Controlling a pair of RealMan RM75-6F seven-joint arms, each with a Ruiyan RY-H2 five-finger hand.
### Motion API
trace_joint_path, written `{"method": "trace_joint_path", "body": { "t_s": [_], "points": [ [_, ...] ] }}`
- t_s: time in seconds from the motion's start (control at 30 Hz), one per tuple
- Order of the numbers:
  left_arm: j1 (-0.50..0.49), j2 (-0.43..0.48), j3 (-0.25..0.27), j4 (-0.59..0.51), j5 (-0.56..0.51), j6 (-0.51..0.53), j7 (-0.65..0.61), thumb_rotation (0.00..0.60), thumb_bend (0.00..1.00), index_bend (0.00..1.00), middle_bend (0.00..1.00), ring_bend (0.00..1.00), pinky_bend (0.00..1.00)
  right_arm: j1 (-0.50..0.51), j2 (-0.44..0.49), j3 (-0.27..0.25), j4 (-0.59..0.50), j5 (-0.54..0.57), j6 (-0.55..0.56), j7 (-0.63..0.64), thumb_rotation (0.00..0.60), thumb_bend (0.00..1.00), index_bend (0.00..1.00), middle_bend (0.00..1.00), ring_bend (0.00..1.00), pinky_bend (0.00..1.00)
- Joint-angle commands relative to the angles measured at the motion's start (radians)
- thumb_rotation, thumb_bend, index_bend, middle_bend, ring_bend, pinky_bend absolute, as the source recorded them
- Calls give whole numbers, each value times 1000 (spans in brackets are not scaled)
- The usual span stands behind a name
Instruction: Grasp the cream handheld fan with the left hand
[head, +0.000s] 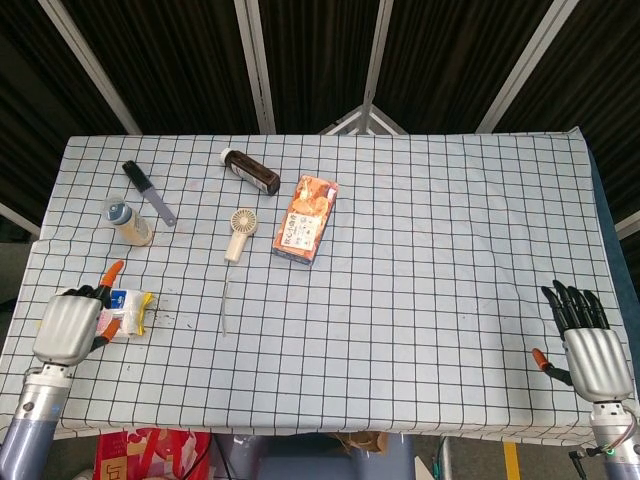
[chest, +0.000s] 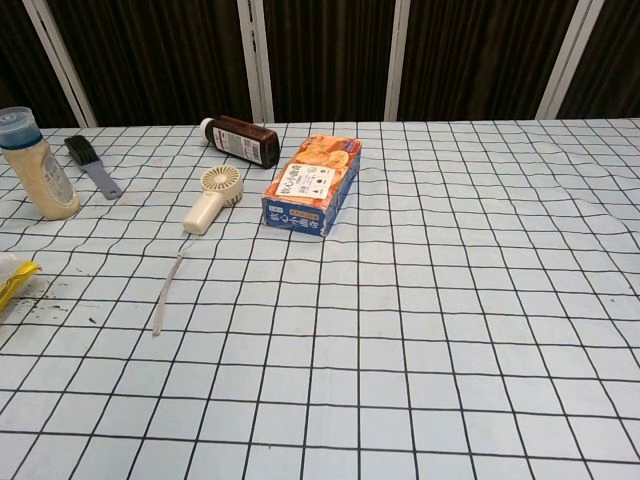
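Observation:
The cream handheld fan (head: 240, 232) lies flat on the checked tablecloth, left of centre, its round head away from me; the chest view shows the fan (chest: 212, 198) too. My left hand (head: 70, 324) hovers at the table's front-left corner, well short and left of the fan. It holds nothing, and its fingers (head: 110, 272) reach forward over a snack packet. My right hand (head: 590, 345) stays at the front-right corner, fingers spread and empty. Neither hand appears in the chest view.
An orange box (head: 306, 218) lies just right of the fan, with a brown bottle (head: 252, 171) behind it. A pale bottle (head: 128, 222) stands and a dark brush (head: 148, 191) lies at the left. The snack packet (head: 130, 308) and a thin white strip (head: 225, 308) lie nearer me.

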Motion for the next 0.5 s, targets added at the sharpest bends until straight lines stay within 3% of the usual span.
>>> {"method": "trace_joint_path", "body": {
  "t_s": [0.03, 0.27, 0.5],
  "points": [
    [-110, -60, -79, -29, -150, -136, 103, 600, 659, 0, 833, 722, 730, 2, 1, 0, 0, 0, -3, 2, 600, 280, 0, 0, 0, 0],
    [-291, -182, -162, 33, -391, -277, 313, 600, 738, 56, 888, 767, 755, 3, 4, 1, 0, 5, -9, 10, 600, 279, 0, 0, 0, 0],
    [-423, -293, -197, 139, -602, -304, 470, 600, 754, 78, 899, 774, 762, 4, 7, -1, 3, 3, -10, 22, 600, 279, 0, 0, 0, 0]
  ]
}}
